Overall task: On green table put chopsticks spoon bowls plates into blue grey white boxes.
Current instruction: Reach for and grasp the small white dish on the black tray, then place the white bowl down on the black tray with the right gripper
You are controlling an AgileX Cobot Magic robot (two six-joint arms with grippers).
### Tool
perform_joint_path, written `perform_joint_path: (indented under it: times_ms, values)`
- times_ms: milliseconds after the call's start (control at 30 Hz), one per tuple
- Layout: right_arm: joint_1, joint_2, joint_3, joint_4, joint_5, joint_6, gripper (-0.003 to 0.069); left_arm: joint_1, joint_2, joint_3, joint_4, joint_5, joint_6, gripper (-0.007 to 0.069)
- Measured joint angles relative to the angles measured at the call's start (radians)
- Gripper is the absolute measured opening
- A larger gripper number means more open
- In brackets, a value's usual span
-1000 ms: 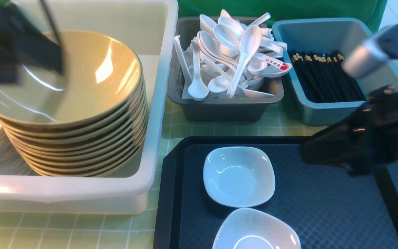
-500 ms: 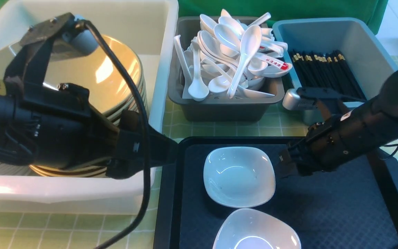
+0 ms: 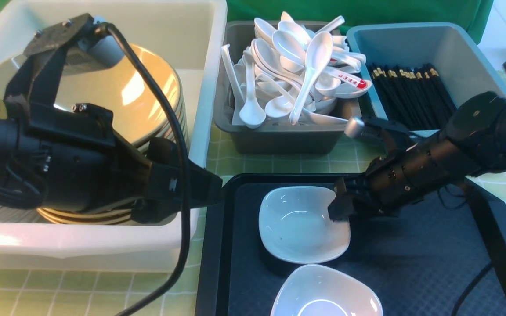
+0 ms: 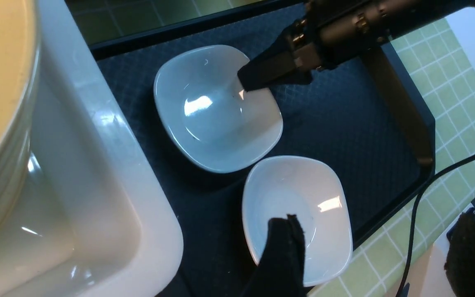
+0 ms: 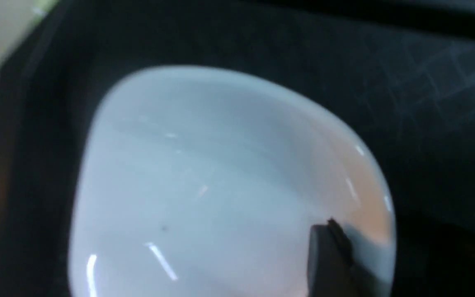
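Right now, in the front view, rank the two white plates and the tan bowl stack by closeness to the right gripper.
1. Rear plate, on the tray: the right gripper is at its right rim.
2. Front plate, at the tray's front.
3. Bowl stack, far left in the white box.

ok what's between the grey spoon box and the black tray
Just a bare strip of green table between grey box and tray; the front view shows it.
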Motion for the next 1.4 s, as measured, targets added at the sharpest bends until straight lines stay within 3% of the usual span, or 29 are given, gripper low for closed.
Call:
perform_joint_path:
  times_ms: [100, 200, 267, 467, 600, 867, 1100, 1233, 1267, 1300, 1400]
  values:
    - [-0.002, 0.007, -0.001, 0.028, -0.002, -0.042, 0.0252, 0.0, 0.0, 0.0, 0.0, 0.001, 0.001, 0.0445]
    - [-0.014, 0.007, -0.001, 0.05, 0.014, -0.066, 0.0111, 0.0, 0.0, 0.0, 0.0, 0.003, 0.002, 0.0437]
    - [-0.037, -0.002, -0.001, 0.062, 0.046, -0.089, 0.0073, 0.0, 0.0, 0.0, 0.0, 0.004, 0.002, 0.0424]
    - [-0.145, -0.13, 0.069, 0.04, 0.07, -0.115, 0.0051, 0.0, 0.0, 0.0, -0.002, 0.018, 0.002, 0.0409]
    - [-0.286, -0.315, 0.228, -0.023, 0.061, -0.129, 0.0051, 0.0, 0.0, 0.0, -0.03, 0.011, 0.003, 0.0393]
    - [-0.379, -0.373, 0.386, -0.026, -0.009, -0.145, 0.0055, 0.0, 0.0, 0.0, -0.039, -0.048, 0.003, 0.0393]
    - [-0.381, -0.373, 0.41, -0.032, -0.021, -0.211, 0.012, 0.0, 0.0, 0.0, -0.074, -0.077, 0.066, 0.0393]
    - [-0.381, -0.407, 0.411, -0.115, -0.025, -0.231, 0.0264, 0.0, 0.0, 0.0, -0.15, -0.087, 0.182, 0.0393]
    - [-0.381, -0.41, 0.411, -0.119, -0.025, -0.23, 0.0264, 0.0, 0.0, 0.0, -0.153, -0.087, 0.182, 0.0393]
    - [-0.381, -0.436, 0.411, -0.145, -0.025, -0.222, 0.0333, 0.0, 0.004, 0.0, -0.181, -0.098, 0.205, 0.0393]
    - [-0.381, -0.484, 0.403, -0.185, -0.005, -0.213, 0.0423, 0.0, 0.027, -0.013, -0.191, -0.088, 0.211, 0.0393]
